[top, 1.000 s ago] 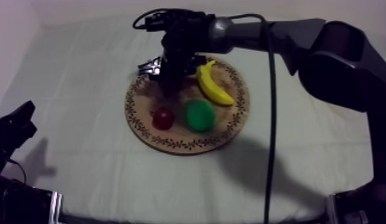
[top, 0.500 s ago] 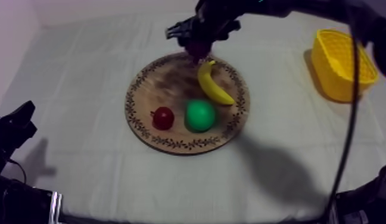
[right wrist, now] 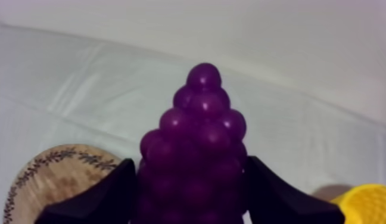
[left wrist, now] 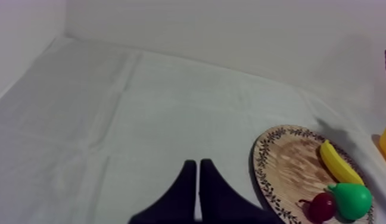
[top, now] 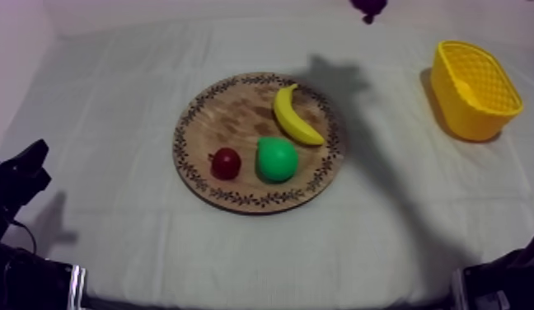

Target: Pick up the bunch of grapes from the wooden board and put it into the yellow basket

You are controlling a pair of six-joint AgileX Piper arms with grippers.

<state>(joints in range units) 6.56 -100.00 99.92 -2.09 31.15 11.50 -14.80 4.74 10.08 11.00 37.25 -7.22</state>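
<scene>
From above, you see the wooden board [top: 229, 124] carrying the banana [top: 295, 115], the pear [top: 276, 159] and the small red fruit [top: 226, 163]. The bunch of grapes [top: 368, 7] is off the board, beyond its far right rim. The yellow basket [top: 474, 91] stands well to the board's right. Your left gripper [top: 23, 169] sits well apart from the board's left side.

In the left wrist view, its fingers lie pressed together, empty, short of the board.

In the right wrist view, your right gripper [right wrist: 190, 171] is clamped around the grapes, with the board to one side and the basket to the other.
</scene>
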